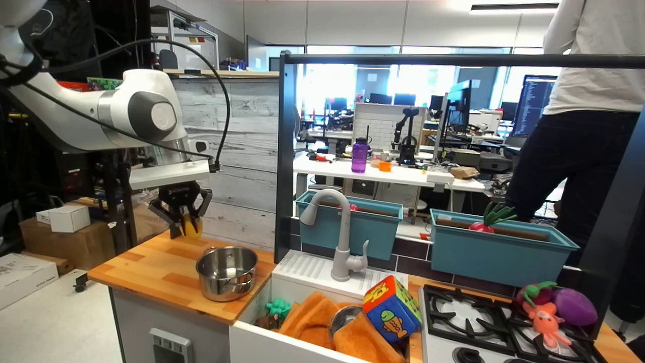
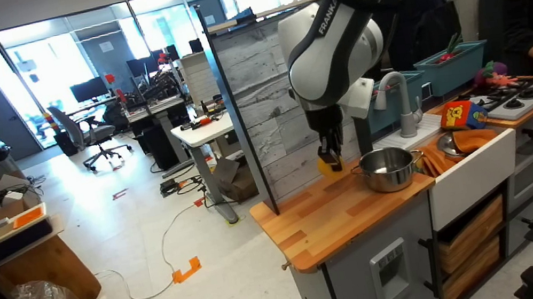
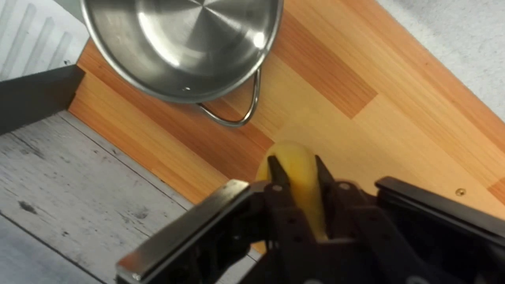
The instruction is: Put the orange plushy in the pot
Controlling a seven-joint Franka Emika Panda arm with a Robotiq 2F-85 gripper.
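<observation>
The black two-fingered end effector (image 3: 294, 157) is narrowed around the round, yellow-orange soft plushy (image 3: 303, 177), pinching it over the brown wooden worktop (image 2: 312, 231). Beyond, the shiny silver round metal pot (image 3: 189, 43) stands near the edge beside the white sink (image 2: 472, 182); bare wood reaches the opposite front corner.

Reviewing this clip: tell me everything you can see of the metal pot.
The pot is round, open-topped and shiny silver, metal by its look, with a thin looped handle on each of two opposite sides. It stands upright on the wooden counter, near the end beside the sink. Its inside shows only bare, reflective metal; the wrist view cuts off part of the pot. Only the counter is seen touching it; the gripper, shut on the orange plushy, is apart from it.
</observation>
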